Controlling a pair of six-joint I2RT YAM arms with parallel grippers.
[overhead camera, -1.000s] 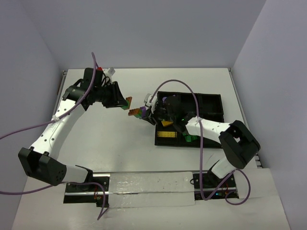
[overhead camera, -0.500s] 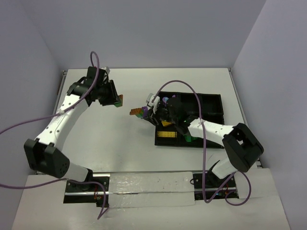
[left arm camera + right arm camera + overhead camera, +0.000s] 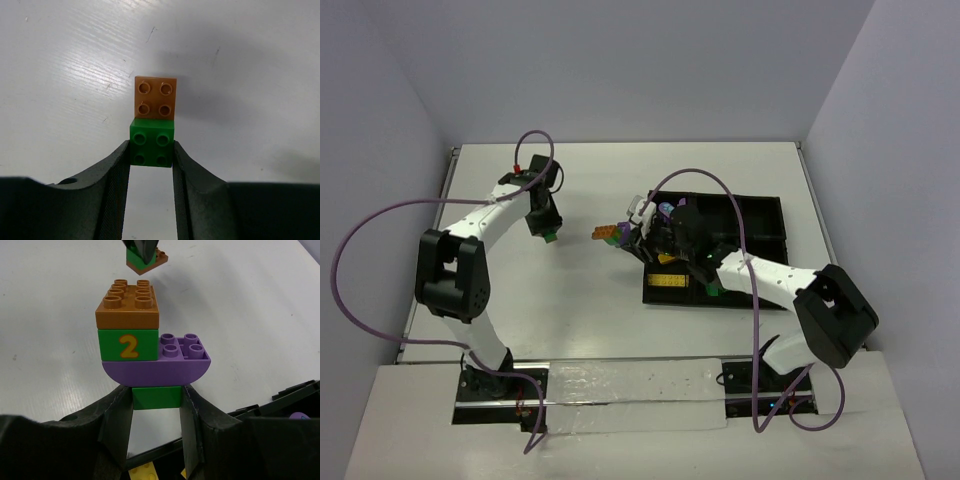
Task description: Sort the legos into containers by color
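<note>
"Legos against the black tray: what do you have?"

"From my console: a white table (image 3: 620, 300), with the tray (image 3: 765, 220) right of its middle. My right arm (image 3: 770, 275) lies across the tray; my left arm (image 3: 485, 215) reaches well left of it."

"And the grippers?"

"My right gripper (image 3: 156, 397) sits at the tray's left edge, jaws narrow and clamped on the green base brick (image 3: 156, 397) of a four-brick stack (image 3: 610, 233) that juts over the table just left of the tray. Above that base come a purple curved brick (image 3: 156, 367), a green brick marked 2 (image 3: 128, 345) and an orange brick (image 3: 129, 307). My left gripper (image 3: 151, 150), well left of the tray, pinches the green half (image 3: 151, 143) of a two-colour pair; the orange half (image 3: 155, 97) sticks out past the fingertips. That pair is clear of the table."

"Anything inside the tray?"

"Yellow pieces (image 3: 670, 283) in its near-left part, a green piece (image 3: 715, 290) just right of them, and a purple piece (image 3: 665, 208) near the far-left corner."
</note>
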